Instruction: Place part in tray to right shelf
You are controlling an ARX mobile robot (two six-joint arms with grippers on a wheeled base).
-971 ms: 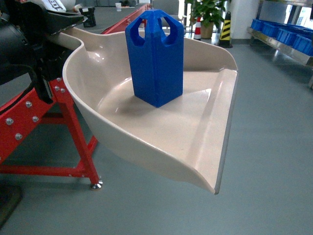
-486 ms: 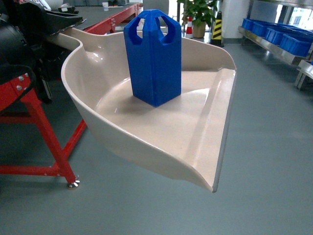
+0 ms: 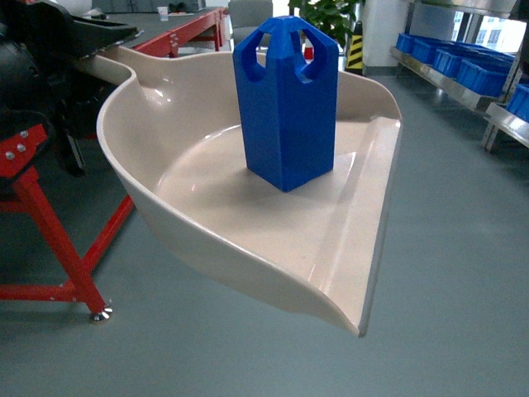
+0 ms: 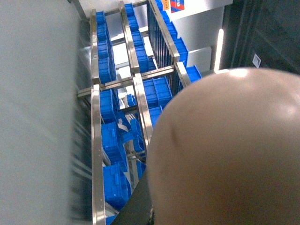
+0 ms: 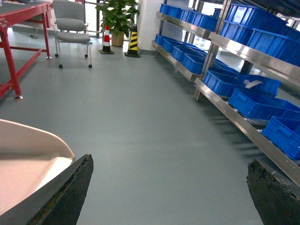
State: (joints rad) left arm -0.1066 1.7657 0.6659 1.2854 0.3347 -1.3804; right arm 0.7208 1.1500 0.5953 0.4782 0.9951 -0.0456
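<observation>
One part [image 3: 287,103], bright blue, stands upright on the floor of one tray [image 3: 248,240], toward its back wall. The tray is held up above the grey floor [image 3: 463,273]; its straight front lip faces lower right. Tray handle runs up-left into dark robot hardware. Left gripper: clenched on the tray handle; the left wrist view is mostly filled by the tray's cream underside [image 4: 229,150].

Right gripper [image 5: 168,197]: two dark fingertips [image 5: 70,197] spread wide apart, nothing between them; released. The left fingertip lies just beside the tray edge [image 5: 33,159].

Right shelf [image 5: 243,89]: steel rack, tiers of blue crates [image 5: 255,101], well apart from the tray.

One red frame [image 3: 50,223], one plant [image 5: 117,14], one chair [image 5: 71,23], two cones [image 5: 132,40].
</observation>
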